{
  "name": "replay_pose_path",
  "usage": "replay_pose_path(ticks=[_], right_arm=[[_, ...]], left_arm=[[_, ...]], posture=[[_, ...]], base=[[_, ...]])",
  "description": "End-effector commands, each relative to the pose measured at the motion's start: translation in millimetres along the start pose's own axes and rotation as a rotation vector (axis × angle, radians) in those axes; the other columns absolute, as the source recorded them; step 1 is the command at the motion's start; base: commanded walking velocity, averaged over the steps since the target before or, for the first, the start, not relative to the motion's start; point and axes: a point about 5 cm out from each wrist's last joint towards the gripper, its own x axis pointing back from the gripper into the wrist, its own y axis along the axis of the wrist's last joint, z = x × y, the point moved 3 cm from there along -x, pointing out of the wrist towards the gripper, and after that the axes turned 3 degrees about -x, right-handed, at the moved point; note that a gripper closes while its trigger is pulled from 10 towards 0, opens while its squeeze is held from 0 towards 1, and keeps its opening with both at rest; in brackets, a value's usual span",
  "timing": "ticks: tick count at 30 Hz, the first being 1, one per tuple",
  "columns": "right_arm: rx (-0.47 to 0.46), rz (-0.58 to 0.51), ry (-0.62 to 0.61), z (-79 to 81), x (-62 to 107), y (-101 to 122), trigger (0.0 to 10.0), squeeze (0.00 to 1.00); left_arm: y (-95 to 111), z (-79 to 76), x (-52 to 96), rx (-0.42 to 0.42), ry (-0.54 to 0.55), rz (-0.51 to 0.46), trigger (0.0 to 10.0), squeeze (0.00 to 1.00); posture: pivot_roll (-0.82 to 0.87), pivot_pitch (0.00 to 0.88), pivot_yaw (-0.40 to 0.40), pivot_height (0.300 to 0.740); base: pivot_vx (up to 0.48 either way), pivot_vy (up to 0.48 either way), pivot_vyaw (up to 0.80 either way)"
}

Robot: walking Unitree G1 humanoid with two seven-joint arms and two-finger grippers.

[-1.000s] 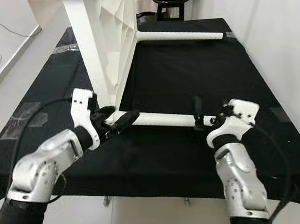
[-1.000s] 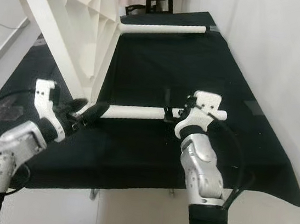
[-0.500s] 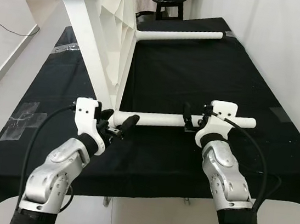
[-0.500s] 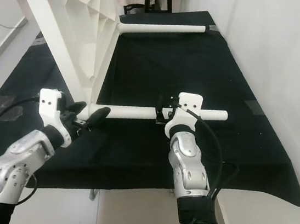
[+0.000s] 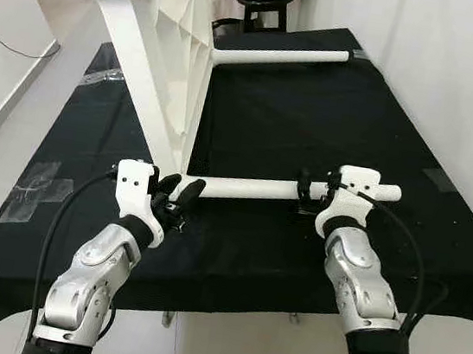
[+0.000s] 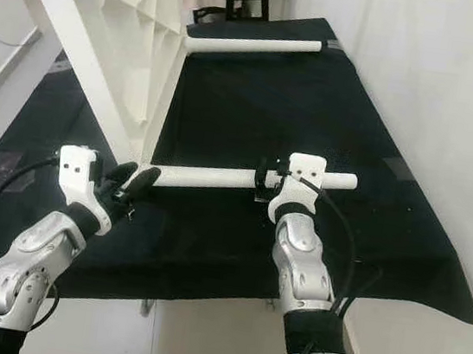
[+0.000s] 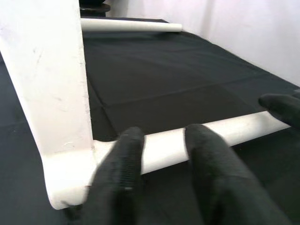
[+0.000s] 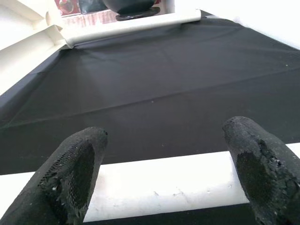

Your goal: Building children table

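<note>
The white table top (image 5: 160,62) stands on edge on the black-covered bench (image 5: 314,117). A white round leg (image 5: 248,186) sticks out sideways from its lower corner, and a second leg (image 5: 283,57) sticks out farther back. My left gripper (image 5: 178,194) is at the near leg's base by the corner, its fingers (image 7: 117,173) apart with the leg (image 7: 164,147) just past them. My right gripper (image 5: 303,192) stands open across the same leg near its free end. The wide-spread fingers (image 8: 79,173) stand side by side along the leg (image 8: 164,187) without pressing it.
A white wall (image 5: 457,93) runs close along the bench's right side. A black stool (image 5: 264,2) stands beyond the far end. The bench's front edge (image 5: 230,294) lies just under my forearms. Grey tape (image 5: 38,190) marks the cloth at the left.
My left gripper has drawn in closer to the leg's base at the table corner. My right gripper slid left along the leg, then came back a little to the right.
</note>
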Motion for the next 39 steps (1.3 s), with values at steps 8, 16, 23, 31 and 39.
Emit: replay_pose_path(ticks=[8,16,23,31,39], right_arm=[[0.005,-0.002,0.015,3.6,-2.7,-1.3,10.0,0.00],[0.005,-0.001,0.021,4.0,-3.8,-2.5,10.0,0.00],[0.008,0.000,0.023,4.4,-4.1,-3.0,10.0,0.00],[0.009,0.001,0.025,4.7,-3.9,-4.2,10.0,0.00],[0.003,0.002,0.025,4.6,-3.6,-5.3,10.0,0.00]], left_arm=[[-3.8,4.8,-4.2,-0.038,0.020,0.001,0.0,0.00],[-4.2,4.7,-4.3,-0.035,0.020,-0.009,0.0,0.00],[-4.5,3.8,-5.0,-0.036,0.009,-0.012,0.0,0.00],[-8.6,-1.0,-5.7,-0.091,-0.022,0.026,10.0,0.00],[-7.7,0.2,-4.6,-0.080,-0.006,0.019,10.0,0.00]], posture=[[-0.01,0.105,0.077,0.740],[-0.01,0.105,0.077,0.740],[-0.02,0.100,0.078,0.740],[-0.02,0.096,0.078,0.740],[-0.02,0.087,0.079,0.740]], base=[[0.000,0.000,0.00],[0.000,0.000,0.00],[0.000,0.000,0.00],[0.000,0.000,0.00],[0.000,0.000,0.00]])
